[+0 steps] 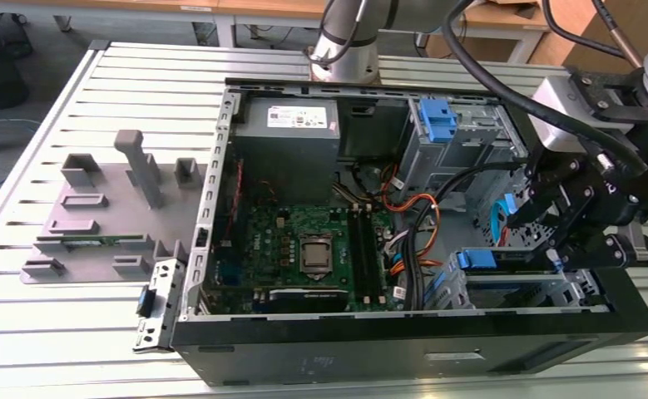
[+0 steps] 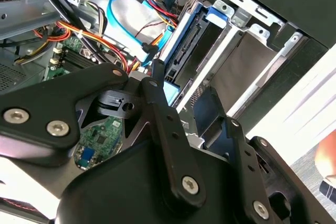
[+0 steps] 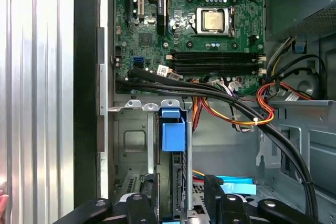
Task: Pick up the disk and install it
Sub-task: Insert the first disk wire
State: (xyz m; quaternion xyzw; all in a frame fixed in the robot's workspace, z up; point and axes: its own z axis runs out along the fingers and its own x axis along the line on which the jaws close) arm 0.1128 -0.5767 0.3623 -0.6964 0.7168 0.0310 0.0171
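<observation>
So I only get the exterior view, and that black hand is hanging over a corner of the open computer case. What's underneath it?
Observer: In the first wrist view, the flat disk framed by a blue plastic bracket stands on edge in the grey metal drive cage, directly below the hand.
Operator: Is it plugged in?
Observer: In the second wrist view, a light-blue flat cable ends beside the disk's connector edge; whether it is attached, I can't tell.

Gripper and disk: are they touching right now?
Cannot tell. In the first wrist view the gripper sits close over the disk standing in the drive cage, and its black body hides any contact or gap.
</observation>
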